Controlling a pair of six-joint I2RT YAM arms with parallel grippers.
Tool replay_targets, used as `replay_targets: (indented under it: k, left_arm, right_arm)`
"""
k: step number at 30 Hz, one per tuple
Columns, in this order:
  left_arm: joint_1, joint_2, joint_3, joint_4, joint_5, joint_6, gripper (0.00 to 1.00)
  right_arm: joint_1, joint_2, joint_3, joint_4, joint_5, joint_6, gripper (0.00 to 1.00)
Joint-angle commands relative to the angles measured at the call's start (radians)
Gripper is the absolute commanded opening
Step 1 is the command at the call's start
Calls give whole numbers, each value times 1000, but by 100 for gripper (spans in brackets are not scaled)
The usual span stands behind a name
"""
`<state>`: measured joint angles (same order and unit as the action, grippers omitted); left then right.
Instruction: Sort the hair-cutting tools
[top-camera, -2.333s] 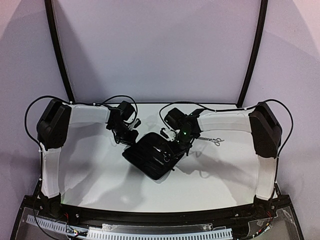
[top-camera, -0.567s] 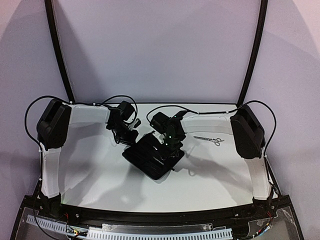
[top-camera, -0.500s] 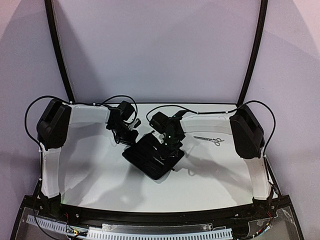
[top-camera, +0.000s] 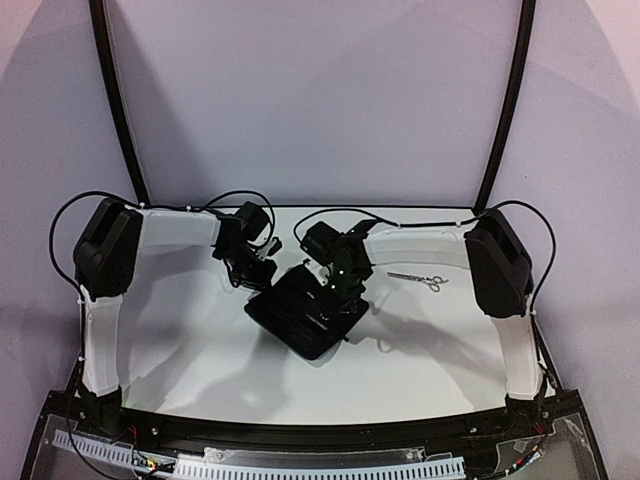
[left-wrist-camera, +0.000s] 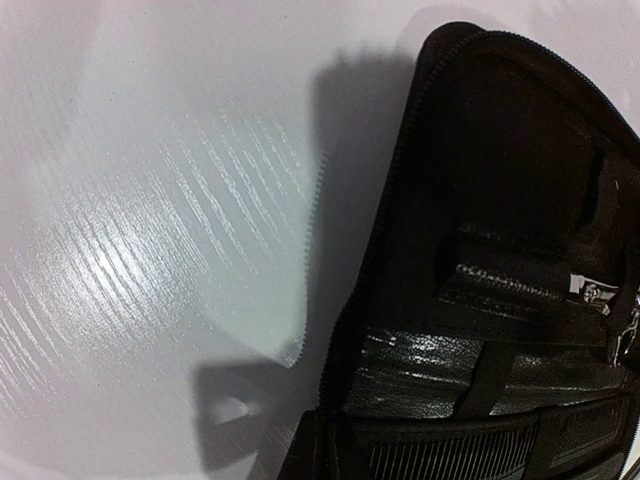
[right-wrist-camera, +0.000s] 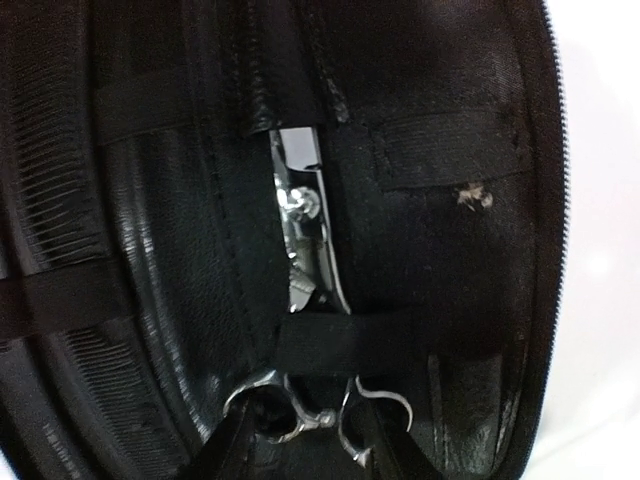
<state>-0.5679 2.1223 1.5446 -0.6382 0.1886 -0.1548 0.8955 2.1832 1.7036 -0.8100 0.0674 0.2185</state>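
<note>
An open black zip case (top-camera: 295, 322) lies in the middle of the bench (top-camera: 190, 340), and both arms reach down to it. The left arm (top-camera: 180, 232) ends at the case's far left edge with its jaws closed tight. The right arm (top-camera: 440, 245) hangs over the case's inside; whether its jaws are wide or narrow I cannot tell. Beneath it a pair of silver scissors (right-wrist-camera: 308, 250) sits tucked under the elastic straps. A black comb (left-wrist-camera: 445, 455) lies in the case too. The second scissors (top-camera: 420, 279) lie on the bench to the right, apart from the case.
</note>
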Motion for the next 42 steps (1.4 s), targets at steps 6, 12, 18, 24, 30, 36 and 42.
replay_targets:
  k: [6, 12, 18, 24, 30, 36, 42]
  left_arm:
    - [-10, 20, 93, -42, -80, -29, 3]
    - [-10, -10, 193, -84, -100, -40, 32]
    - [-10, -120, 190, -107, -126, -87, 90]
    - [-14, -383, -132, -17, -128, -261, 99]
    - [-50, -716, -568, 212, -100, -532, 99]
    - [-88, -792, -761, 404, -31, -699, 99]
    - [-90, -694, -722, 458, 2, -724, 99]
  right_arm:
    - [15, -263, -78, 82, -107, -21, 56]
    - [-7, -337, -129, 91, -98, 10, 69]
    - [-103, -387, -239, 148, -178, 90, 94]
    - [-177, -338, -288, 174, -229, 106, 99]
    - [-181, -244, -265, 196, -232, 84, 99]
    - [-182, -167, -223, 199, -212, 60, 99]
    - [-181, -134, -226, 214, -217, 46, 98]
